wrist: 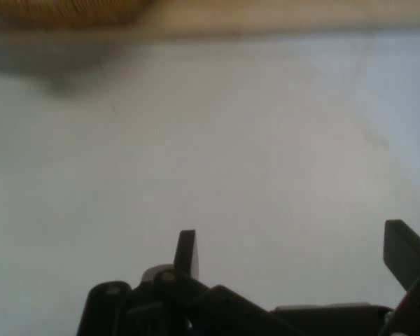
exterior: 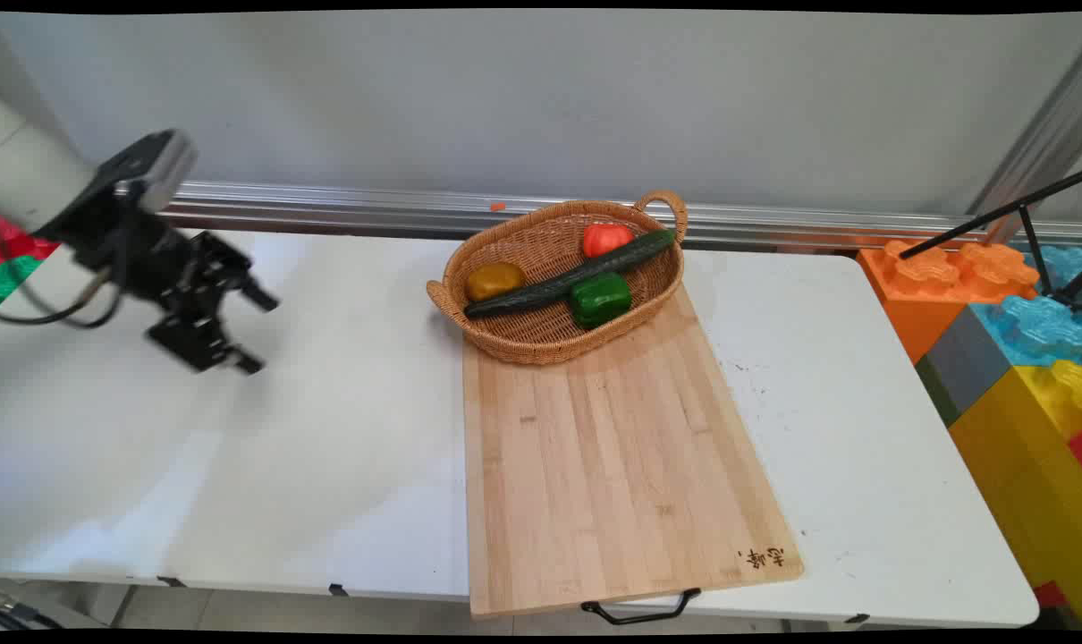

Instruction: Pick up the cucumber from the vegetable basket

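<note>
Leftward, empty jaws spread wide, basket [exterior: 554, 340] well apart

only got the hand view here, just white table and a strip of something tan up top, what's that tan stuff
Observer: It is a woven wicker basket with handles, resting on the far end of a light wooden cutting board.
Operator: anything in the basket
Observer: Four vegetables: a long dark green cucumber, a green bell pepper, a red bell pepper and a yellow-brown bell pepper.
Operator: where's my pincer relative to it
Observer: The black two-finger pincer is open above the bare white table, well off to the left of the basket in the main view, holding nothing.
</note>
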{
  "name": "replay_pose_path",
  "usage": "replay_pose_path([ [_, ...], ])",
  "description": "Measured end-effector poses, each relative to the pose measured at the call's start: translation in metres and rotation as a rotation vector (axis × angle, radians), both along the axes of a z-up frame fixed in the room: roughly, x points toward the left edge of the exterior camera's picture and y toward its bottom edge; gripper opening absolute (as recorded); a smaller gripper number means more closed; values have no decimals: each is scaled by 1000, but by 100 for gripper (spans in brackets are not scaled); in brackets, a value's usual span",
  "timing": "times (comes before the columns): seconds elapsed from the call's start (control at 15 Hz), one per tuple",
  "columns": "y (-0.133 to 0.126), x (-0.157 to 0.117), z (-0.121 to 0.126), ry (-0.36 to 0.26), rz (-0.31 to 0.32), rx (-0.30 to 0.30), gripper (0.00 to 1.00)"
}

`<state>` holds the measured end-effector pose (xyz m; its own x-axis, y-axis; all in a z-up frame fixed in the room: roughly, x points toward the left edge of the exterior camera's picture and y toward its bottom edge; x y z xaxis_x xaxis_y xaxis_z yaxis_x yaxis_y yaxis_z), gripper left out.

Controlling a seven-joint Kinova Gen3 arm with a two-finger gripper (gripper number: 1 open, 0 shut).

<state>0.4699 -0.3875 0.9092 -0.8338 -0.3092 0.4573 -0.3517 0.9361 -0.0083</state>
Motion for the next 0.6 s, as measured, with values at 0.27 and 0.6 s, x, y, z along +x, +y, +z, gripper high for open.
replay_pose_path([
  [0.27, -32, -58, 15, 46, 45, -71, 100],
  [0.6, -70, -113, 19, 84, 83, -107, 100],
])
